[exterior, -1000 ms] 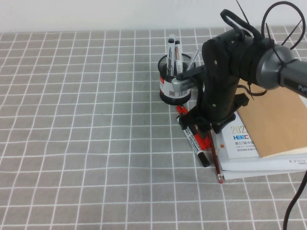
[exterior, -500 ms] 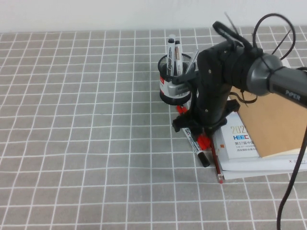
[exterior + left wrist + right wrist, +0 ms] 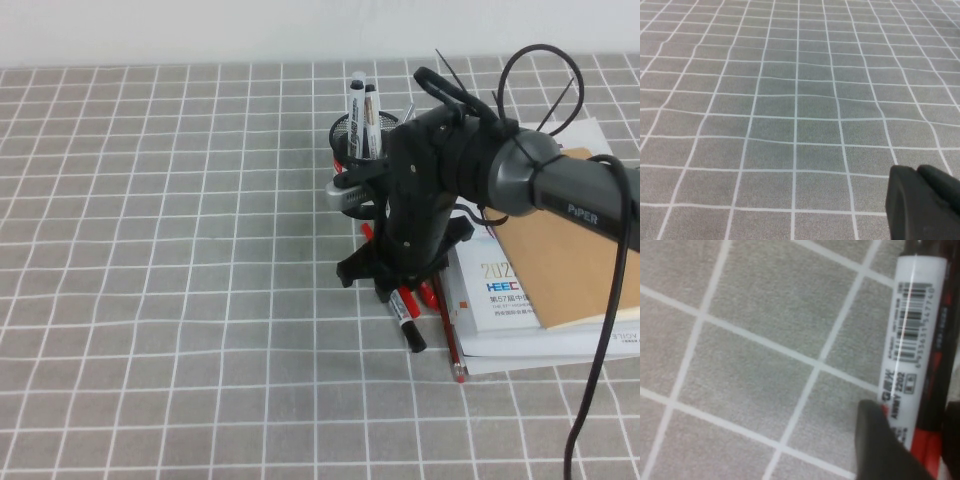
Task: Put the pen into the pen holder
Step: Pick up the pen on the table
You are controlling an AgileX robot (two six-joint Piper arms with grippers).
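The pen (image 3: 405,323), a white-barrelled marker with a black end, lies on the cloth in front of the pen holder (image 3: 346,150), a black mesh cup partly hidden behind my right arm. My right gripper (image 3: 393,285) is low over the pen. In the right wrist view the pen's (image 3: 912,315) printed barrel runs between my right gripper's (image 3: 917,450) open fingers (image 3: 880,445), with red pens (image 3: 926,455) alongside it. Two other markers (image 3: 358,110) stand in the holder. My left gripper (image 3: 925,205) shows only in its wrist view, shut and empty above bare cloth.
A long red pencil (image 3: 450,345) and thin red pens (image 3: 427,293) lie beside the marker. A white book (image 3: 490,295) under a brown notebook (image 3: 570,250) lies to the right. The grey checked cloth (image 3: 150,250) covers the whole visible table.
My right arm has swung left and dropped lower, so the gripper now covers the upper part of the marker. The marker and a red pen beside it have shifted slightly left.
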